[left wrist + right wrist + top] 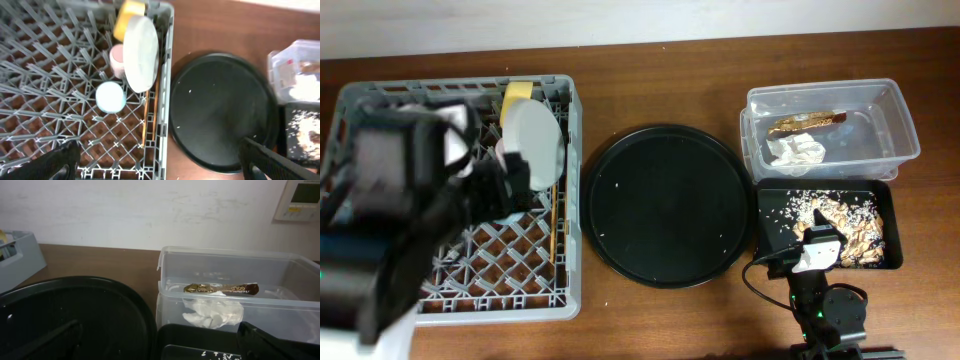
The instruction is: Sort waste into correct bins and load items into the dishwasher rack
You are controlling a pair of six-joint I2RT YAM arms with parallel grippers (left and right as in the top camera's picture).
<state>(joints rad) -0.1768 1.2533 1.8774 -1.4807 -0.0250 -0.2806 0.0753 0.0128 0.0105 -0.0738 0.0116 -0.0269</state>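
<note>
Left wrist: my left gripper (162,167), jaws apart, hangs over the large grey plastic rack (165,60). The thin wooden chopsticks (147,122) inside lie near the centre of the view, running 12-to-6. The jaws of my right gripper (160,335) are apart too.

A clear plastic tub (280,275) stands on the right of the brown table (100,260), and inside it a gold-brown wrapper (221,288) lies just beyond a crumpled white napkin (212,314). To its left lies the round black tray (75,305), with a corner of the grey rack (20,260) at the far left and a white wall (125,210) behind. Nearest, the white-flecked rim of the shallow black tray (200,347) sits against the tub, and the right gripper (160,326) shows dark fingers (270,342) spread wide at both lower corners.
</note>
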